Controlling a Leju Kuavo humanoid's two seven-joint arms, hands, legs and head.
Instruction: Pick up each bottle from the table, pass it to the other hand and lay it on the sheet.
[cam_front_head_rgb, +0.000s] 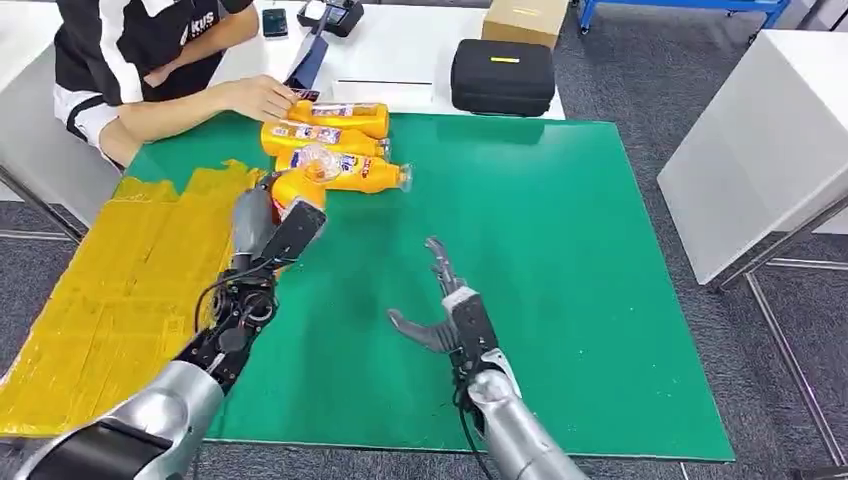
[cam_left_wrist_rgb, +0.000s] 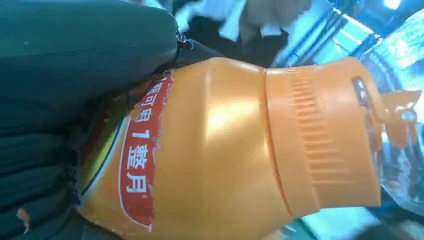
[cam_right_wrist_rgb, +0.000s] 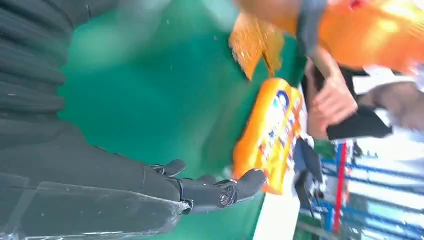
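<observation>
Head view puts the left hand (cam_front_head_rgb: 268, 228) up over the left part of the green mat (cam_front_head_rgb: 560, 300), just near of the row of bottles, wrapped around an orange bottle (cam_front_head_rgb: 296, 187). Left wrist view confirms the grasp: the bottle's orange body and ribbed cap (cam_left_wrist_rgb: 320, 140) sit right in front of the palm, with the dark fingers (cam_left_wrist_rgb: 85, 55) lying across the labelled end. The held bottle looks lifted off the mat, though the contact underneath cannot be made out.

Three more orange bottles (cam_front_head_rgb: 330, 140) lie on their sides at the far left of the mat, stacked near to far, long axes running left to right, the two nearer caps toward the right, the farthest one's toward the left. A seated person's hand (cam_front_head_rgb: 258, 97) rests at the farthest one.

The right hand (cam_front_head_rgb: 450, 310) hovers over the middle of the mat, nearer the robot, fingers spread apart and holding nothing.

The next move turns on this: the held bottle lies to the left of and farther away than the empty right hand, well apart from it, with bare green mat between. Its cap end sticks out past the left fingers, but the right hand need not take that free end. The left hand needs to carry the bottle to the yellow sheet next.

The yellow sheet (cam_front_head_rgb: 110, 300) lies along the left edge of the mat, directly beside the left arm and well away from the right hand.
</observation>
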